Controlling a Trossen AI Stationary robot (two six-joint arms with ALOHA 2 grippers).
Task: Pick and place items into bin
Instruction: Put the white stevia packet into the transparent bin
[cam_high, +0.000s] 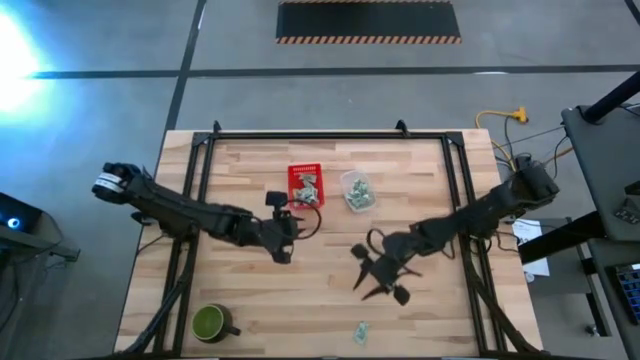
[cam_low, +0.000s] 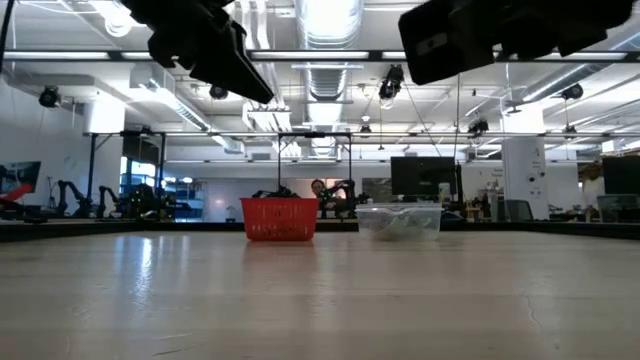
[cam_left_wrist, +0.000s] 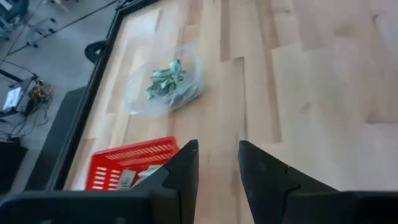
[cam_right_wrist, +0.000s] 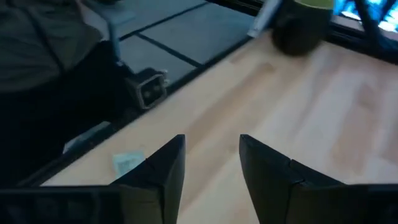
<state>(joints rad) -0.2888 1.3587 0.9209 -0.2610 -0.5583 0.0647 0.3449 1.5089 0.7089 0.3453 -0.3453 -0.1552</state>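
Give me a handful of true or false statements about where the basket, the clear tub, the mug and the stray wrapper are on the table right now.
1. The red basket holds wrappers. True.
2. The clear tub is empty. False: it holds a small heap of green-and-white wrappers.
3. The mug sits inside the basket. False: it stands alone on the table near the front edge, on the left arm's side.
4. One stray wrapper lies on the bare table near the front edge. True.
5. The left end effector is gripping a wrapper. False: its fingers are apart with nothing between them, beside the basket.
6. The right end effector holds nothing. True.
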